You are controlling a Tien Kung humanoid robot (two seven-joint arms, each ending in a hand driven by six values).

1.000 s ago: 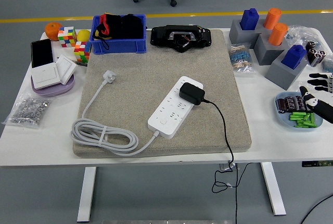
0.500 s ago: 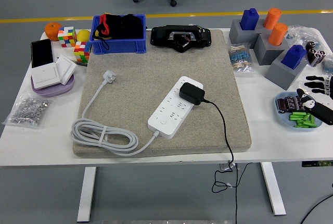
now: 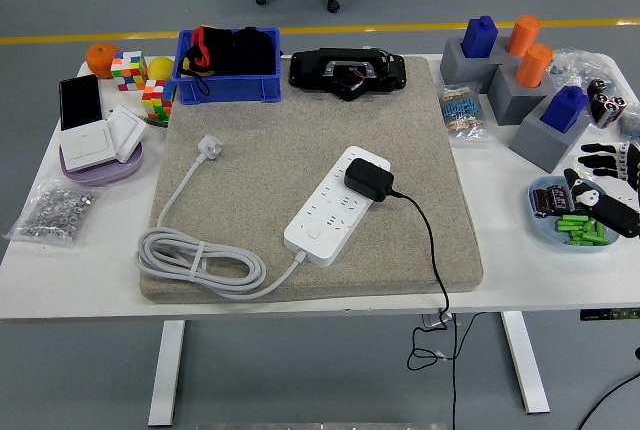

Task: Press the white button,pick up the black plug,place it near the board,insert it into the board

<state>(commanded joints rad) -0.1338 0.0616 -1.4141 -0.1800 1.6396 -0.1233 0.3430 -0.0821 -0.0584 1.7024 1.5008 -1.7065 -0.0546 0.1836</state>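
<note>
Black plug point(image 3: 367, 180) sits seated in the white power strip point(image 3: 336, 205) on the grey mat point(image 3: 310, 130). My right hand point(image 3: 600, 188) hovers over the blue plate point(image 3: 548, 226), fingers apparently spread, holding nothing.

White board and black plug on a beige mat

White bench point(image 3: 90, 260); beige speckled mat point(image 3: 300, 150); white board point(image 3: 335, 205) with white cable point(image 3: 190, 255); black plug point(image 3: 367, 181); blue bin point(image 3: 228, 80); multicoloured cubes point(image 3: 128, 70); green pieces in a pale blue dish point(image 3: 548, 232).
</note>
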